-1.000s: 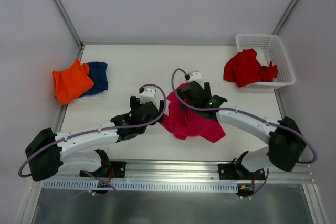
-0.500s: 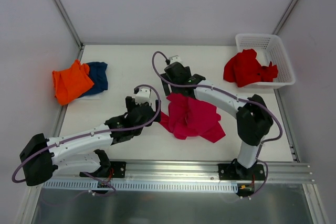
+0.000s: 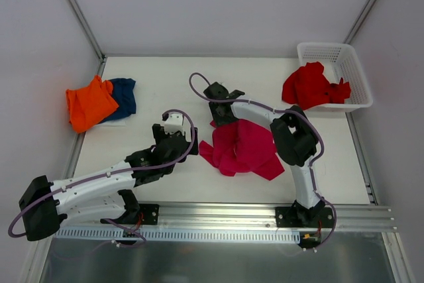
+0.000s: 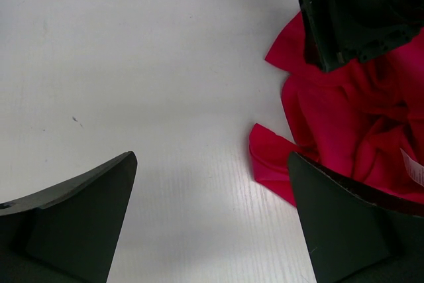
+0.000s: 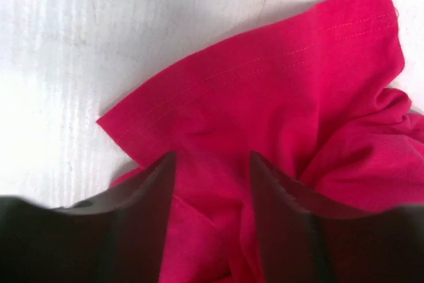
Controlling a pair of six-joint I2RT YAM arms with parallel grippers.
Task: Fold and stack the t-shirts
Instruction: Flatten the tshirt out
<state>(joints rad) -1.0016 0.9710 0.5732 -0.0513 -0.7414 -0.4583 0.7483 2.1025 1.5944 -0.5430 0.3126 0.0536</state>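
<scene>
Pink shirt (image 3: 244,147): lying crumpled in the middle of the worktop (image 3: 159,84).
Left fingers (image 4: 79,217): spreading wide, hovering over bare worktop just left of the pink shirt.
Right fingers (image 5: 149,223): resting at the shirt's far-left hem with cloth lying between them; possibly pinching it, but I cannot tell.
Orange shirt (image 3: 89,103): lying at the left edge, overlapping the blue shirt (image 3: 124,94).
Red shirt (image 3: 310,85): spilling over the basket (image 3: 358,74) at far right.

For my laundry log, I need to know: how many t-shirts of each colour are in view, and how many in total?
Orange t-shirt: 1
Blue t-shirt: 1
Pink t-shirt: 1
Red t-shirt: 1, partly in the white basket
Total: 4
</scene>
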